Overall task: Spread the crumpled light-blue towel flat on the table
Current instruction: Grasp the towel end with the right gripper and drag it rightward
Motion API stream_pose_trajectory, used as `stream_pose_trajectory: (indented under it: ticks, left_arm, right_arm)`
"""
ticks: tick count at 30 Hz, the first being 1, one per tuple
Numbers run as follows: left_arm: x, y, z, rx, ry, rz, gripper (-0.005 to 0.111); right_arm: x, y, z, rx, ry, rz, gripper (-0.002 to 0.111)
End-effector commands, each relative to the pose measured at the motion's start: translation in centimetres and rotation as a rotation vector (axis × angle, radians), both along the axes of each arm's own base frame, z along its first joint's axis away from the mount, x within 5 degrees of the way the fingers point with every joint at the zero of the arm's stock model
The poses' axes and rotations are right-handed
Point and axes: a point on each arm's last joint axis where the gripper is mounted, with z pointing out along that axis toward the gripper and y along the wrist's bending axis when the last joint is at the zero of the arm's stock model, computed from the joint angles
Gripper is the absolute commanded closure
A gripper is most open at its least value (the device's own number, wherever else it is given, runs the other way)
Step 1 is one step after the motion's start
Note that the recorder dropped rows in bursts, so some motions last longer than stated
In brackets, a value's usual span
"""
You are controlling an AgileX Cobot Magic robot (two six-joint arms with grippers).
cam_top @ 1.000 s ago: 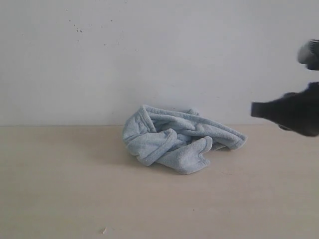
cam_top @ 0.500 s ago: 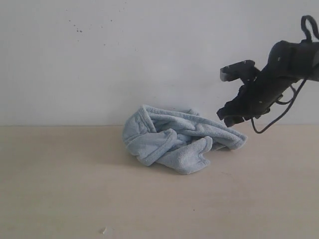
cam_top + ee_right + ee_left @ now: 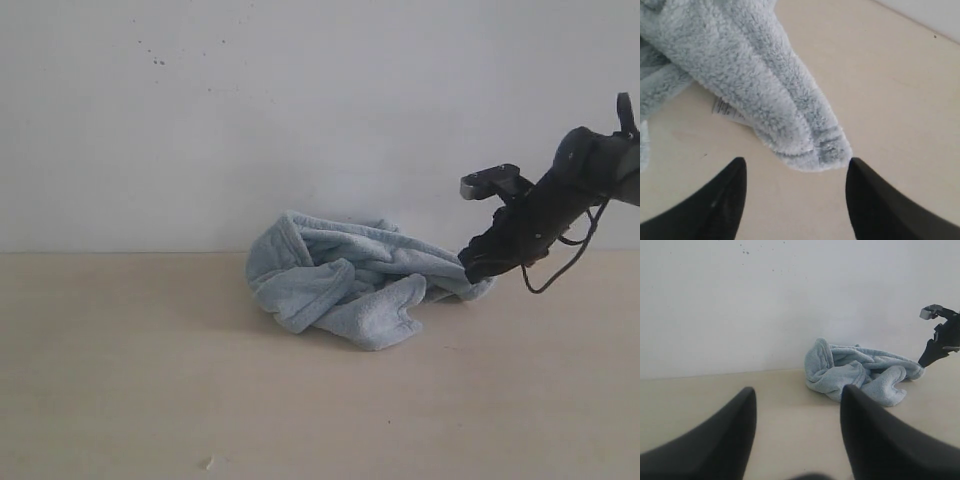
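Note:
The light-blue towel (image 3: 350,285) lies crumpled in a heap on the beige table (image 3: 150,380), close to the wall. My right gripper (image 3: 476,270) hangs low over the heap's right-hand corner. In the right wrist view that folded corner (image 3: 810,145) points between the two dark fingers (image 3: 725,195), and the right gripper (image 3: 796,167) is open with only bare table between its tips. The left gripper (image 3: 797,397) is open too, well back from the towel (image 3: 860,372), with nothing between its fingers. It is out of the exterior view.
A white wall (image 3: 300,110) with small dark specks rises right behind the towel. A small white label (image 3: 727,110) sticks out from under the towel. A tiny pale crumb (image 3: 208,463) lies near the table's front edge.
The right arm has swung in from the right edge and dropped down to the towel's right corner. The towel has not moved.

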Motion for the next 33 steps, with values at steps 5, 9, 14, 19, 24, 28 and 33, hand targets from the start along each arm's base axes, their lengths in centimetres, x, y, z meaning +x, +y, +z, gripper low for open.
stream_pose_trajectory:
  ticks: [5, 9, 14, 19, 24, 28, 33]
  left_arm:
    - [0.0, 0.0, 0.0, -0.008, -0.013, -0.002, 0.058]
    - [0.0, 0.0, 0.0, -0.008, -0.013, -0.002, 0.058]
    - [0.0, 0.0, 0.0, -0.008, -0.013, -0.002, 0.058]
    - [0.0, 0.0, 0.0, -0.008, -0.013, -0.002, 0.058]
    - [0.0, 0.0, 0.0, -0.008, -0.013, -0.002, 0.058]
    - [0.0, 0.0, 0.0, -0.008, -0.013, -0.002, 0.058]
    - [0.0, 0.0, 0.0, -0.008, -0.013, -0.002, 0.058]
  right_arm:
    - [1.2, 0.3, -2.4, 0.032, -0.038, 0.054, 0.053]
    - [1.9, 0.5, -3.6, 0.058, -0.042, 0.040, 0.055]
    - [2.0, 0.8, -5.1, 0.066, -0.026, 0.036, 0.090]
    - [2.0, 1.1, -3.8, 0.122, -0.031, 0.013, 0.103]
    - [0.6, 1.6, -0.8, 0.179, 0.035, 0.062, 0.103]
    - [-0.9, 0.2, 3.4, 0.206, 0.026, -0.001, 0.103]
    - [-5.4, -2.9, 8.1, 0.177, -0.012, -0.074, 0.103]
